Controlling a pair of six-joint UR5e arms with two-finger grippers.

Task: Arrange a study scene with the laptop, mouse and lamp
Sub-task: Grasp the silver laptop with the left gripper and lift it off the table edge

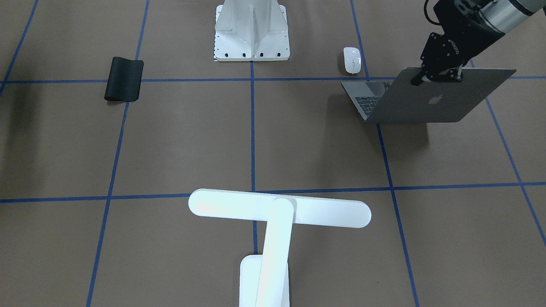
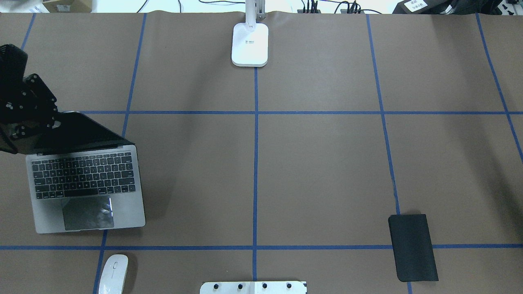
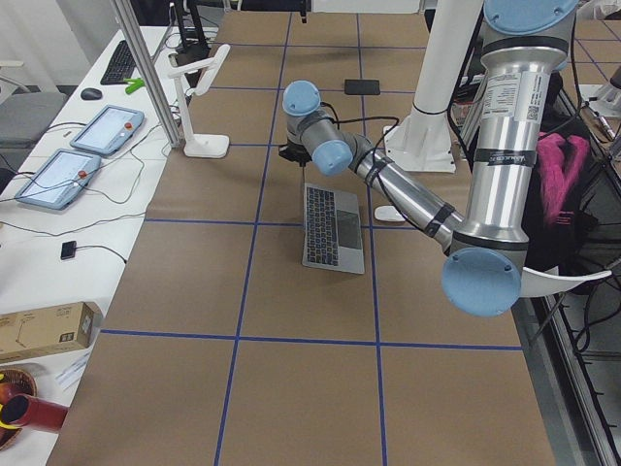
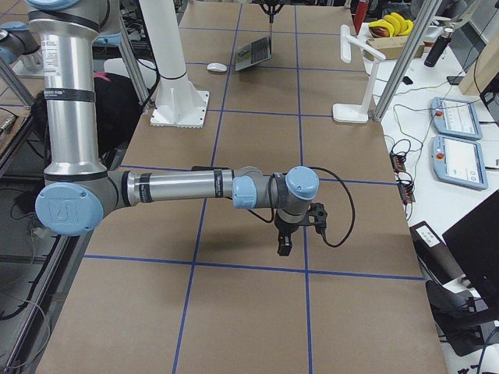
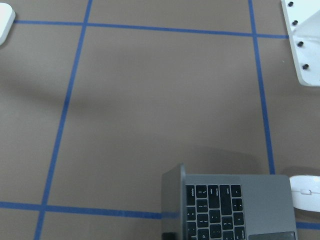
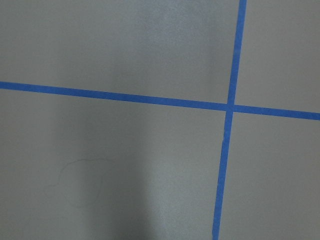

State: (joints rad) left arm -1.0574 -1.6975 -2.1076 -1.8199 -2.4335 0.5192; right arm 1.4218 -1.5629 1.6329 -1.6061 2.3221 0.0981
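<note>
Held above bench, robot's left end: 1 laptop, open, top edge of lid pinched in left tool. Apple logo shows in front view only; overhead gives keys + trackpad. 1 mouse near laptop on robot side, not touching. 1 lamp at far mid edge; base label unreadable. 1 black pad on right. Right tool shows in right side view only; it is wide open.

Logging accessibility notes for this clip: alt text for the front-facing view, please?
The left gripper holds the open laptop by its lid's top edge at upper right, the mouse beside it. The lamp fills the foreground; a black mouse pad sits left.
</note>
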